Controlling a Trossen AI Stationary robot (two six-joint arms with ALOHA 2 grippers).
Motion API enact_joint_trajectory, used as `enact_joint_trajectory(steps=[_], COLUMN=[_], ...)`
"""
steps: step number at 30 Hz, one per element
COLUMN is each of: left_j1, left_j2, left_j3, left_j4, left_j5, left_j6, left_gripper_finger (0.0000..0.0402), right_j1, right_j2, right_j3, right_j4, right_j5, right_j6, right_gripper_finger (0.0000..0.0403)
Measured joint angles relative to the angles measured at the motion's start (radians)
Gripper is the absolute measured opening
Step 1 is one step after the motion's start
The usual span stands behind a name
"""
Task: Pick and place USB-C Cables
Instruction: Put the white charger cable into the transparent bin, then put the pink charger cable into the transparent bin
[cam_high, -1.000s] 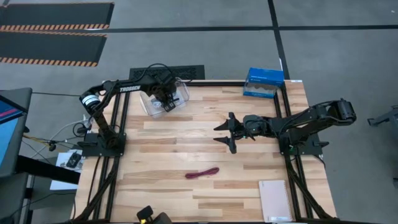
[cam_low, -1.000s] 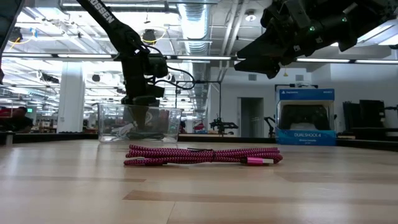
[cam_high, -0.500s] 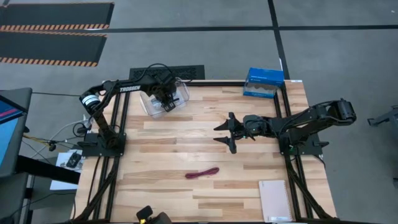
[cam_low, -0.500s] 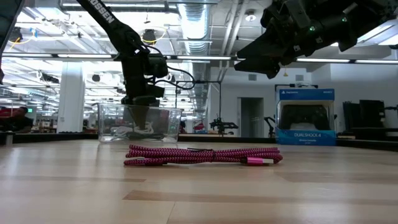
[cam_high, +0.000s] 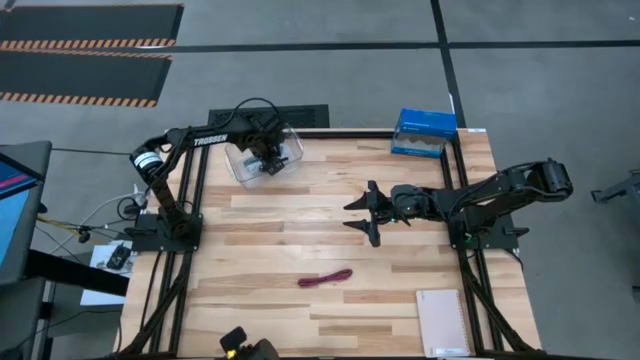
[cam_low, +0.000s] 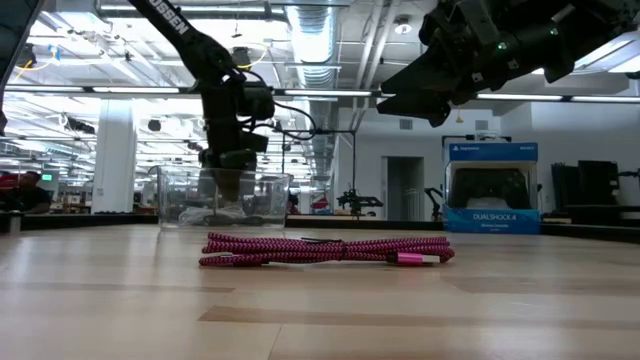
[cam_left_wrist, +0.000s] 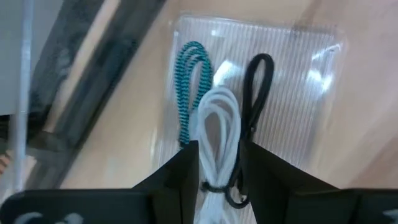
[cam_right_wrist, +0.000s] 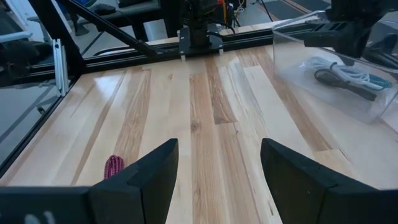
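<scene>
Three bundled cables, white (cam_left_wrist: 217, 134), black (cam_left_wrist: 255, 99) and teal (cam_left_wrist: 189, 84), are lying in the clear plastic bin (cam_high: 262, 160); left gripper (cam_left_wrist: 219, 177) is hovering over them, parted, empty; right gripper (cam_high: 360, 213) is waiting open over the middle of the table.

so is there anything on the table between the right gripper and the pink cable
No. In the high view only bare wooden table lies between the open right gripper and the pink cable; the notebook sits off to the side.

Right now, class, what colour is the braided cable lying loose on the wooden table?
The braided cable is magenta-pink with a dark fleck; the low view shows it best.
</scene>
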Motion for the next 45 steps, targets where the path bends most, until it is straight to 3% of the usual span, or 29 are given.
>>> enact_joint_trajectory(steps=[14,24,30,38,42,45], left_j1=[-0.006,-0.077,-0.154,-0.330,-0.499,-0.658], left_j2=[-0.004,-0.005,-0.043,-0.312,-0.434,-0.490], left_j3=[0.044,0.268,0.418,0.439,0.439,0.438], left_j4=[-0.118,-0.328,-0.400,-0.273,-0.213,-0.179], left_j5=[-0.006,-0.055,-0.078,-0.061,-0.064,-0.134], left_j6=[-0.004,-0.006,-0.007,-0.088,-0.139,-0.172], left_gripper_finger=[0.0106,0.0106,0.0106,0.0106,0.0106,0.0106], right_j1=[0.007,0.007,0.007,0.053,0.119,0.179], right_j2=[0.000,-0.004,-0.004,-0.004,-0.001,-0.001], right_j3=[0.000,0.000,0.000,0.000,0.000,0.000], right_j4=[0.000,-0.010,-0.115,-0.197,-0.181,-0.179], right_j5=[-0.002,-0.002,-0.006,-0.046,-0.017,0.060], right_j6=[0.007,0.015,0.037,0.044,0.044,0.043], right_gripper_finger=[0.0253,0.0253,0.0253,0.0253,0.0253,0.0253])
